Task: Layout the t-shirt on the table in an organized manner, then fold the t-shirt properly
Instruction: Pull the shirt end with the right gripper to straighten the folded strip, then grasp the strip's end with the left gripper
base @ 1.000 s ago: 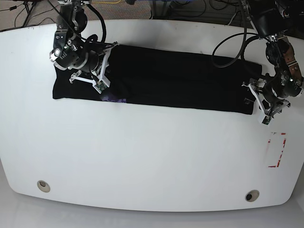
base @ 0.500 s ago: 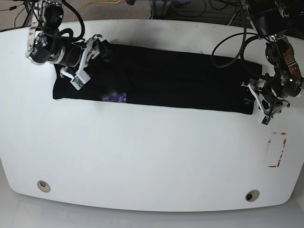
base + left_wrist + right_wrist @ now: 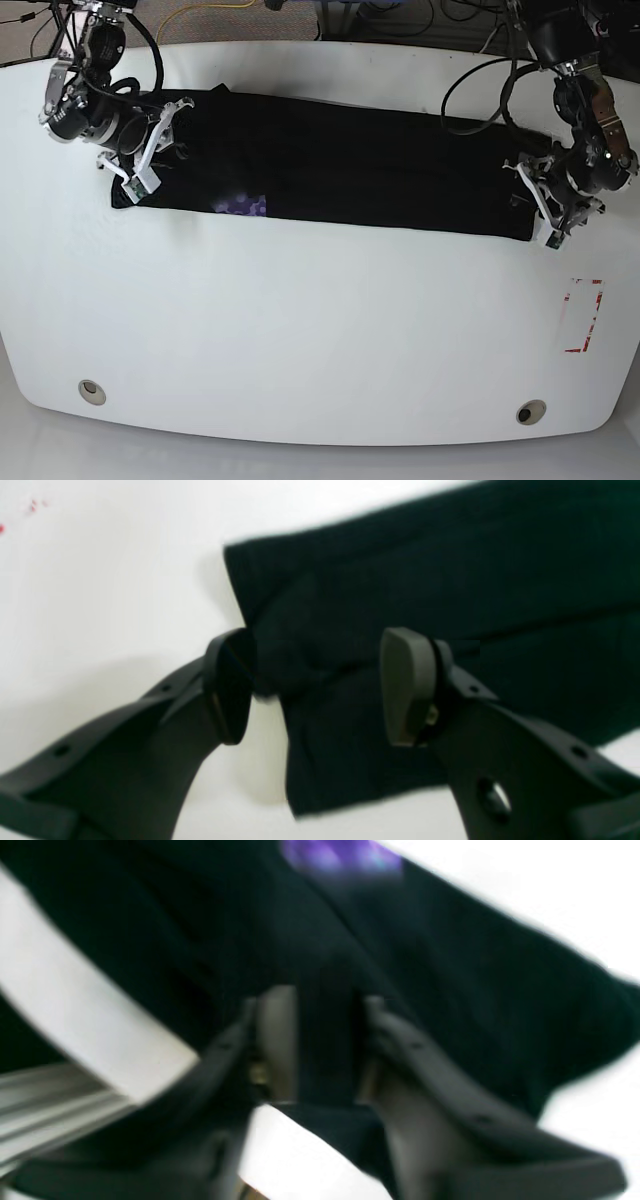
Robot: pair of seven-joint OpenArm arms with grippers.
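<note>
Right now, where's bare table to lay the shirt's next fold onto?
The wide strip of table in front of the t-shirt is bare, bordered by the two grey holes and the red-marked patch. The back strip is narrow. Both shirt ends are crowded: right gripper and left gripper sit there.

Beyond the far edge, dark cables [image 3: 410,20] and a yellow cord [image 3: 205,12] lie tangled on the grey floor [image 3: 25,40].
</note>
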